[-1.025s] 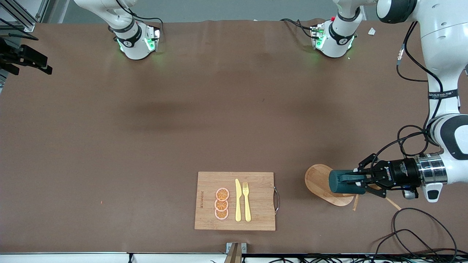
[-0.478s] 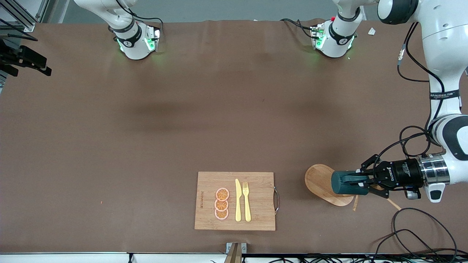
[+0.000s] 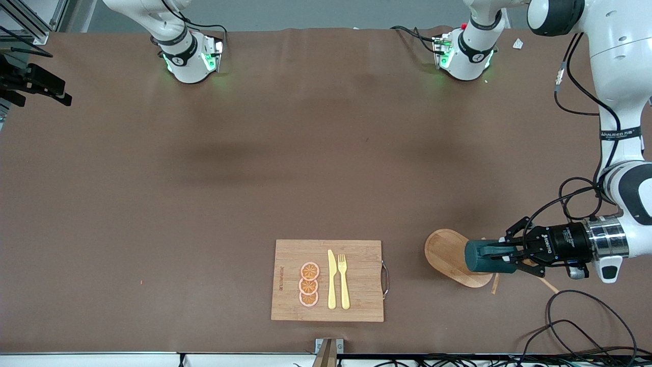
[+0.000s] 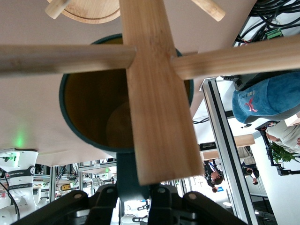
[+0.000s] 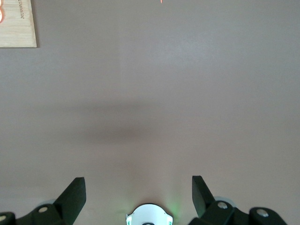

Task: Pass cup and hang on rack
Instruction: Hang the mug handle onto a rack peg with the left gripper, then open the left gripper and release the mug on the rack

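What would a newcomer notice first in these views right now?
Probably the left pincer, shut on the dark teal cylindrical cup held sideways over the light wooden rack's oval base at the left arm's end of the table. Next, the rectangular wooden cutting board, nearest the front camera, carrying orange slices and a yellow knife and fork. The right pincer hangs open over bare table.

1. The cup (image 3: 479, 256) is dark teal-green outside, yellow-tan inside.
2. The rack (image 3: 448, 255) is pale, light-grained wood.
3. The cutting board (image 3: 356, 300) is a warmer tan wood with a dark metal handle.
4. The three slices (image 3: 308, 284) are orange with pinkish rims.
5. The knife (image 3: 331, 280) and fork (image 3: 344, 280) are yellow.
6. The table (image 3: 204, 204) is plain brown.
7. The left gripper (image 3: 501, 253) is black.
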`<state>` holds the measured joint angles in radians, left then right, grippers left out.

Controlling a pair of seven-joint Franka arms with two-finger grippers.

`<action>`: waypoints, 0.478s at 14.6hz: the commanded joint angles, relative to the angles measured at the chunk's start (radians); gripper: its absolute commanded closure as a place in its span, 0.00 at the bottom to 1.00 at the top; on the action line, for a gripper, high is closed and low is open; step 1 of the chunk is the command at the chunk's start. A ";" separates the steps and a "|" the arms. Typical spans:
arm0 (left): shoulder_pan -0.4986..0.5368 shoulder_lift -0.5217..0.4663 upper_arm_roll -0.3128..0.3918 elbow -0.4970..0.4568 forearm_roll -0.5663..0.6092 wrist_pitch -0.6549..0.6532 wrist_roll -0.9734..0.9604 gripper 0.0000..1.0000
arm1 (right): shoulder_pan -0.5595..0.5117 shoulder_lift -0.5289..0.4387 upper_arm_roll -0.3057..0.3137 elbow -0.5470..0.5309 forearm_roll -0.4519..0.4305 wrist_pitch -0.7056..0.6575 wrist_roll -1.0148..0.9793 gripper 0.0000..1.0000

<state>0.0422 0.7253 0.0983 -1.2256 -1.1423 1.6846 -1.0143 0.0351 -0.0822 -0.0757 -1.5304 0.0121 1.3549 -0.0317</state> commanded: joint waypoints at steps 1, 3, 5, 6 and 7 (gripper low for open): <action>0.015 0.008 -0.006 0.008 -0.014 -0.016 0.014 0.93 | 0.014 -0.027 -0.009 -0.027 -0.021 0.006 -0.010 0.00; 0.015 0.011 -0.006 0.009 -0.016 -0.014 0.016 0.87 | 0.016 -0.027 -0.007 -0.027 -0.021 0.004 -0.010 0.00; 0.015 0.013 -0.006 0.009 -0.016 -0.013 0.039 0.83 | 0.016 -0.027 -0.007 -0.027 -0.020 0.003 -0.010 0.00; 0.015 0.016 -0.006 0.009 -0.016 -0.011 0.042 0.80 | 0.014 -0.027 -0.007 -0.027 -0.020 0.003 -0.010 0.00; 0.015 0.017 -0.006 0.011 -0.016 -0.009 0.043 0.70 | 0.014 -0.027 -0.007 -0.027 -0.020 0.000 -0.010 0.00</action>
<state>0.0482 0.7353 0.0983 -1.2256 -1.1423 1.6846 -0.9906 0.0351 -0.0822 -0.0764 -1.5304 0.0119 1.3539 -0.0318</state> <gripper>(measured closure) 0.789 0.000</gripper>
